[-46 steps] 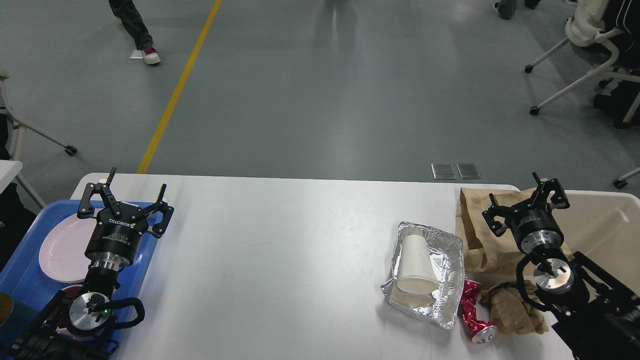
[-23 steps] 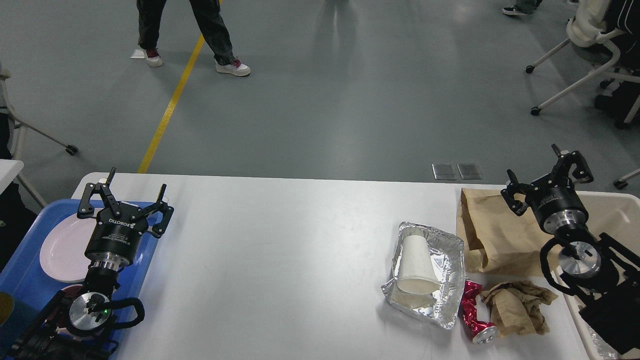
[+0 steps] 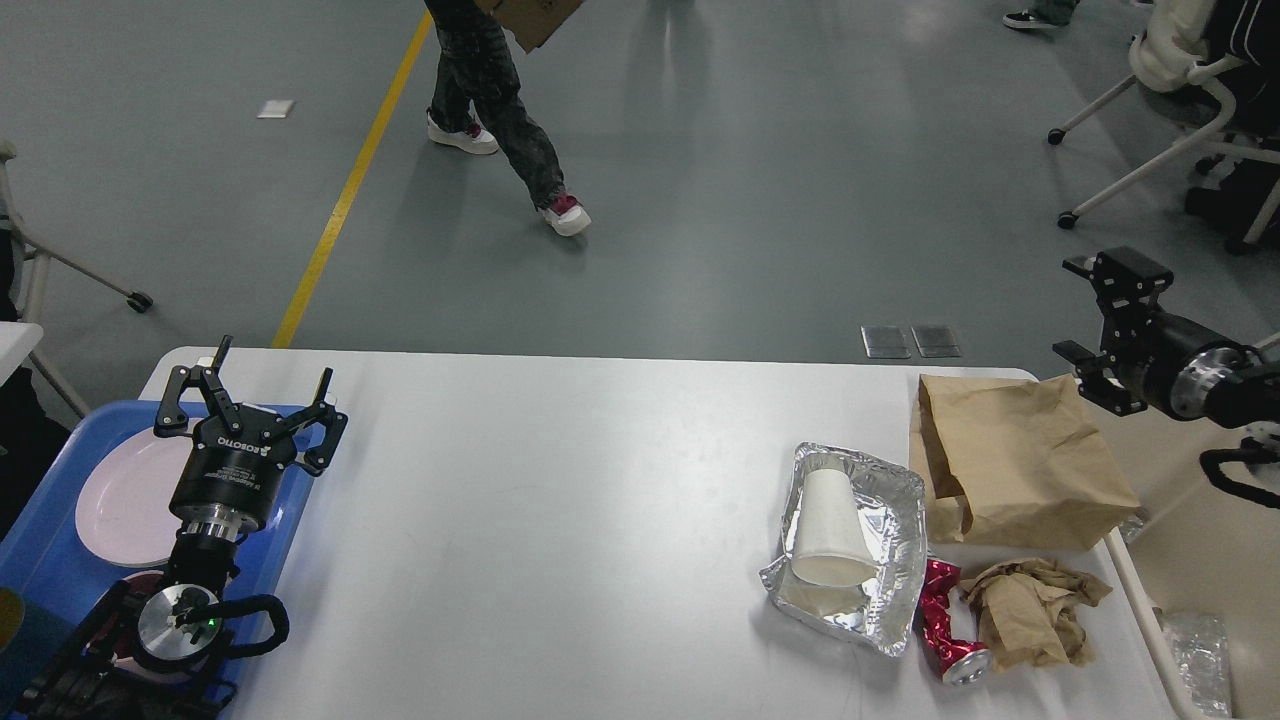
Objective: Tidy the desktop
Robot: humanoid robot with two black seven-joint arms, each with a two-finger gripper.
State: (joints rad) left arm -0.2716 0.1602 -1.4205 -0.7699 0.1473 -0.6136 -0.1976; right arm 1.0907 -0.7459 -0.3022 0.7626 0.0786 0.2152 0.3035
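Desktop (image 3: 560,500) lay across the lower middle of the head view, white, rigid and smooth; judged slippery for light litter, so items likely to skate if nudged rather than pinched. Litter clustered at the right end: brown paper bag (image 3: 1010,460) flat and limp, best taken at its open near edge; crumpled brown paper (image 3: 1030,610) soft, graspable anywhere; crushed red can (image 3: 945,630) stiff, light, best pinched across its waist. Foil tray (image 3: 860,545) held a white paper cup (image 3: 830,530) on its side, mouth toward the near edge; both judged thin and easily deformed, so a gentle pinch on the tray rim or the cup wall called for. Beige bin (image 3: 1200,540) just off the right end held clear crinkled wrap at bottom, contents otherwise hard to tell. Blue tray (image 3: 45,560) at left carried a pale plate (image 3: 125,500). Left gripper (image 3: 255,400) hung over the tray's far edge, fingers spread wide, nothing between them. Right gripper (image 3: 1100,310) raised beyond the bin, seen side-on, jaws apart, apparently empty.
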